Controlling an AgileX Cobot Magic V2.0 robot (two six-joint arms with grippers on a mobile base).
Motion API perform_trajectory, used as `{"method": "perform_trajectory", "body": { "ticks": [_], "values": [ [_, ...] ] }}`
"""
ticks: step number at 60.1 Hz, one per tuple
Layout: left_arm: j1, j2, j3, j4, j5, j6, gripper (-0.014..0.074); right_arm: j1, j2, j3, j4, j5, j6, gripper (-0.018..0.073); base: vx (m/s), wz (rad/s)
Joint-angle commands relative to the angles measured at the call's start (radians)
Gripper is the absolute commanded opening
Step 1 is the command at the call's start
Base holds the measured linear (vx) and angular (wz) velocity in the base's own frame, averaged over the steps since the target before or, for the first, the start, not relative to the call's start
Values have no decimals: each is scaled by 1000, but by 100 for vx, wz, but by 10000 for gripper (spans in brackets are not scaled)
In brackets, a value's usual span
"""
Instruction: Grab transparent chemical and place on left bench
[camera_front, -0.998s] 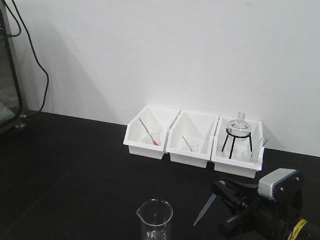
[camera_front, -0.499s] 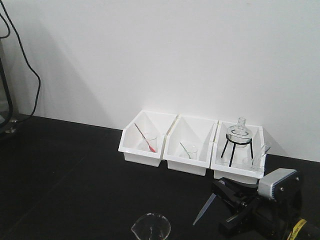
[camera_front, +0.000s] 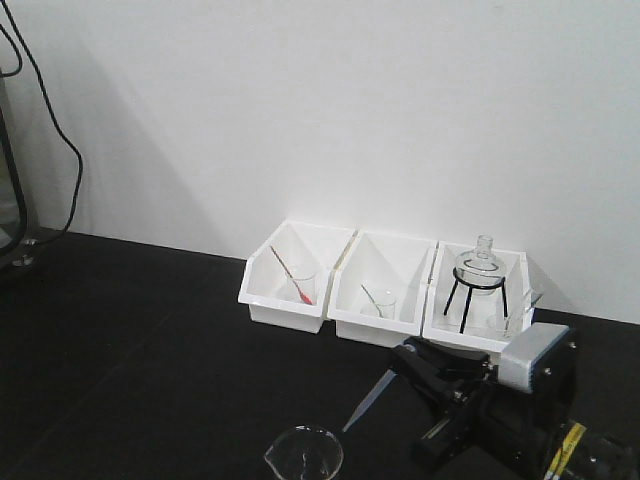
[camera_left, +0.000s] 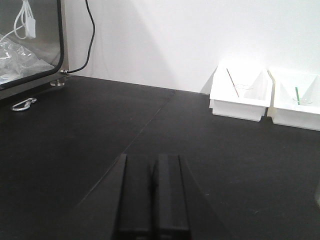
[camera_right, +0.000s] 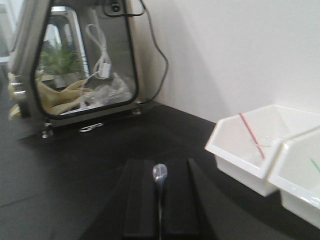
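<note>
My right gripper is shut on a transparent dropper, whose pointed end slants down to the left, just right of and above a clear glass beaker at the bottom edge. In the right wrist view the dropper sticks out between the shut jaws of the right gripper, above the black bench. My left gripper is shut and empty, low over the black bench, far from the bins.
Three white bins stand against the wall: one with a red stick, one with a green stick, and one with a round flask on a black tripod. A metal-framed glass box with a cable stands at the left.
My right gripper has moved left and slightly up with the dropper. The bins and the beaker sit in the same place in the front view as one second ago.
</note>
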Motion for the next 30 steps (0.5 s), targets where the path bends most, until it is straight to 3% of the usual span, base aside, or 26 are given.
{"method": "perform_trajectory", "body": {
  "ticks": [1,9,15,20,30],
  "values": [
    [-2,-19,16,-1,-78,-8,-3,53,-32,-59,6,-65,-13,-3,0,0],
    [-2,-19,16,-1,-78,-8,-3,137,-32,-94,18,0,-22,-3,0,0],
    [-2,-19,16,-1,-78,-8,-3,187,-32,-99,27,137,-88,-3,0,0],
    [-2,-19,16,-1,-78,-8,-3,198,-32,-99,46,211,-137,-3,0,0],
    [-2,-19,16,-1,-78,-8,-3,195,-31,-99,111,191,-160,-3,0,0]
  ]
}}
